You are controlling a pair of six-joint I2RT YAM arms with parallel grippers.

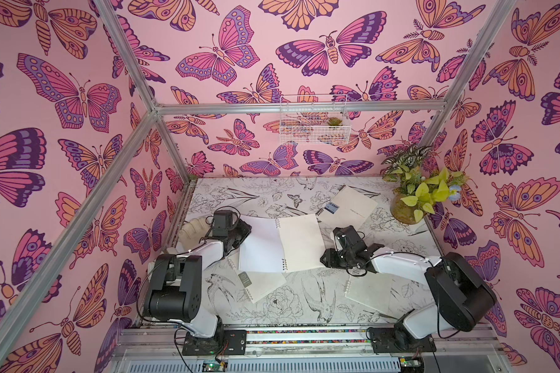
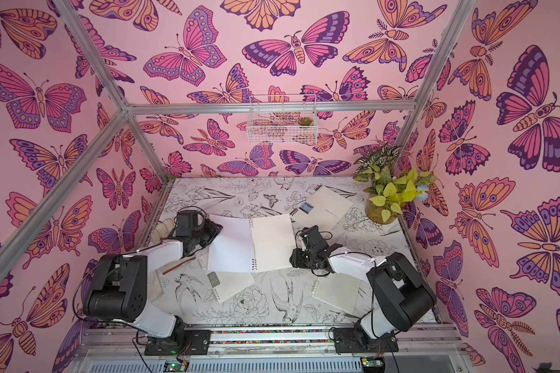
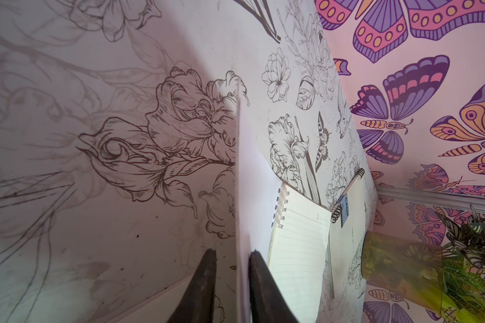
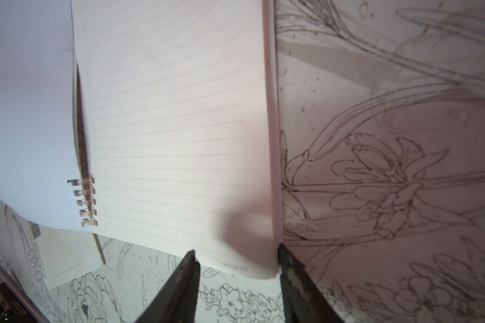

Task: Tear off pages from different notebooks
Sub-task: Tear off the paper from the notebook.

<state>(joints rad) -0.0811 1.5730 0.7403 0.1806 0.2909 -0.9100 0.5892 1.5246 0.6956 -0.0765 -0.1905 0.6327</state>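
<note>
An open notebook (image 1: 301, 242) lies mid-table in both top views, white rings down its middle. Its white left page (image 1: 259, 245) curls up at the outer edge, where my left gripper (image 1: 244, 232) sits. In the left wrist view that page (image 3: 247, 181) stands edge-on between the jaws of my left gripper (image 3: 231, 253). It lies against one finger, with a gap to the other. My right gripper (image 4: 235, 257) is open, and the lined right page's (image 4: 174, 125) near corner lies between its fingertips. Three closed notebooks lie around: the CAMP one (image 1: 349, 206), one at front left (image 1: 265, 287), one at front right (image 1: 367, 290).
A white glove (image 1: 193, 231) lies behind the left arm by the left wall. A potted plant (image 1: 408, 206) fills the back right corner. A wire basket (image 1: 314, 119) hangs on the back wall. A thin brown stick (image 2: 178, 265) lies under the left arm.
</note>
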